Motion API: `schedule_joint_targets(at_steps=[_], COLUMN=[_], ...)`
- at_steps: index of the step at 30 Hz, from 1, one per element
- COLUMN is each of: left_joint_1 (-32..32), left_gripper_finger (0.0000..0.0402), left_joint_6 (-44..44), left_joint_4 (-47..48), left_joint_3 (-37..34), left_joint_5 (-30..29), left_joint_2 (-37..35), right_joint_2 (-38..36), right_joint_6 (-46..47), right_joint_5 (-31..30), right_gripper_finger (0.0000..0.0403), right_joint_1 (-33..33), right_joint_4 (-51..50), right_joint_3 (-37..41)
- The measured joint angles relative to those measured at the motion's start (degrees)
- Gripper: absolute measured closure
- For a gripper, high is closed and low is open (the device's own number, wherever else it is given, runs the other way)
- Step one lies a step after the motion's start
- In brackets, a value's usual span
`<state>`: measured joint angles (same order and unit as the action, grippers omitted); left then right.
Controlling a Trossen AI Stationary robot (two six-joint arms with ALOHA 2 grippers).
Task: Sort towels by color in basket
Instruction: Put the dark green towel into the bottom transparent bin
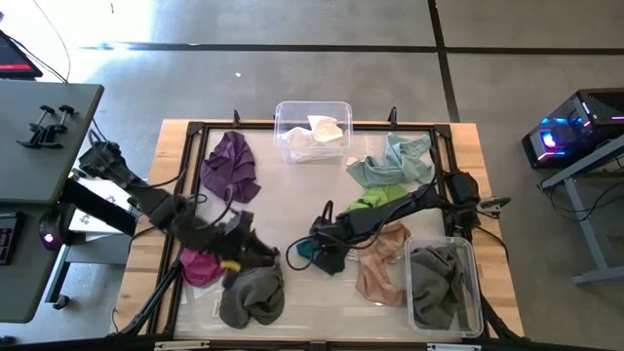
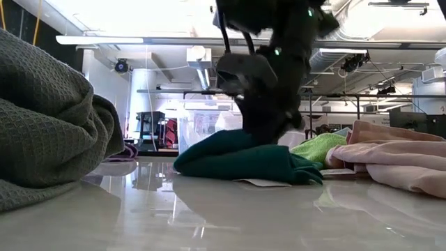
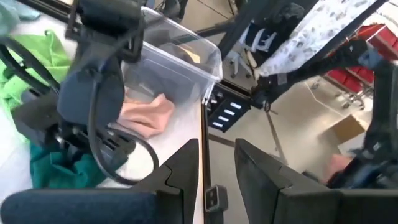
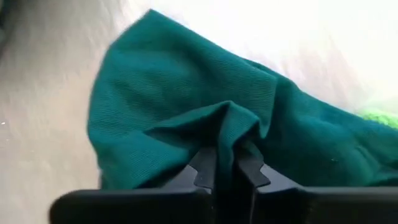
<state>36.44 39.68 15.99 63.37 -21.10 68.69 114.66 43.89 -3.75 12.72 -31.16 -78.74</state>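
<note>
- From above, the right gripper [image 1: 310, 250] sits low in the middle of the frame on the dark teal towel [image 1: 314, 253], which is mostly hidden there.
- The right wrist view shows more: the two fingers are pinching a raised fold of the dark teal towel [image 4: 205, 118].
- The low view shows that towel [image 2: 237, 159] lying on the table [image 2: 223, 216], with a lime green towel [image 2: 317, 148] and a pink towel [image 2: 390, 157] to its right.
- The left gripper [image 1: 255, 255] is lower left of middle from above, over a grey towel [image 1: 252, 297] and beside a magenta towel [image 1: 200, 265].
- Only the left wrist view shows its fingers [image 3: 180, 174] slightly apart, holding nothing.
- From above, a clear bin [image 1: 476, 292] at lower right holds another grey towel.
</note>
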Motion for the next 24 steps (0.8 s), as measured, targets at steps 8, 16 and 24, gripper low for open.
schedule_joint_targets(at_steps=[8,16,24], left_joint_1=[10.22,11.98,12.0], left_gripper_finger=[0.0312,0.0312,0.0312], left_joint_6=[1.31,-1.67,-3.78], left_joint_4=[3.69,3.9,3.53], left_joint_3=[0.0,-0.02,-0.02], left_joint_5=[-10.89,-16.08,-15.79], left_joint_2=[0.0,0.0,0.0], right_joint_2=[-1.98,-2.26,-15.82], right_joint_6=[1.35,9.14,43.89], right_joint_5=[-5.66,-0.56,14.09], right_gripper_finger=[0.0396,0.0394,0.0397], right_joint_1=[3.59,10.99,25.36], right_joint_4=[-25.96,-57.94,-59.37], right_joint_3=[-24.9,-55.46,-44.56])
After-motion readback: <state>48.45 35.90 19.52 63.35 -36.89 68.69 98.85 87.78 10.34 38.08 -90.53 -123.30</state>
